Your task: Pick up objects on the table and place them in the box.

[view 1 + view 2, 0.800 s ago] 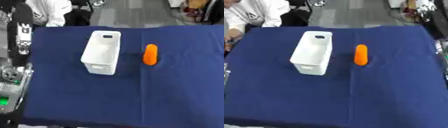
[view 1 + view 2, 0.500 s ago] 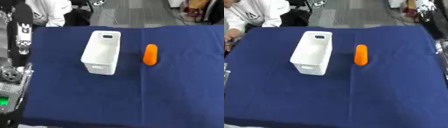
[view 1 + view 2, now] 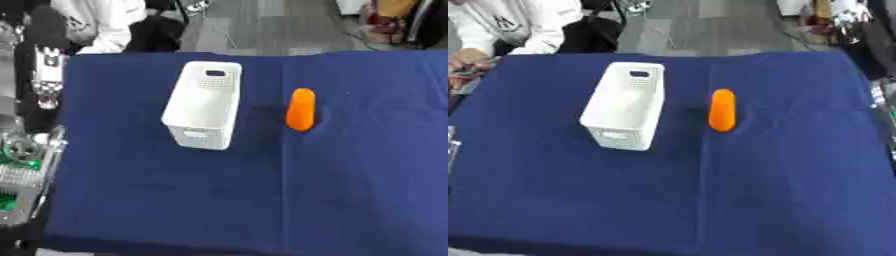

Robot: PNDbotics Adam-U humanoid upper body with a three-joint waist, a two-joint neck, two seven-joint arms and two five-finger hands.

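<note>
white box [image 3: 626, 112] upright on blue tabletop [image 3: 780, 190] | orange object [image 3: 722, 109] lying at its 3 o'clock, apart | robot hand state: left one open, right one cannot tell

White box [image 3: 623, 112] just left of orange object [image 3: 722, 109]; top open.

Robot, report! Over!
Left hand in view. Orange object on blue cloth, right of white box, apart. Box looks empty. Nothing between them.
</note>
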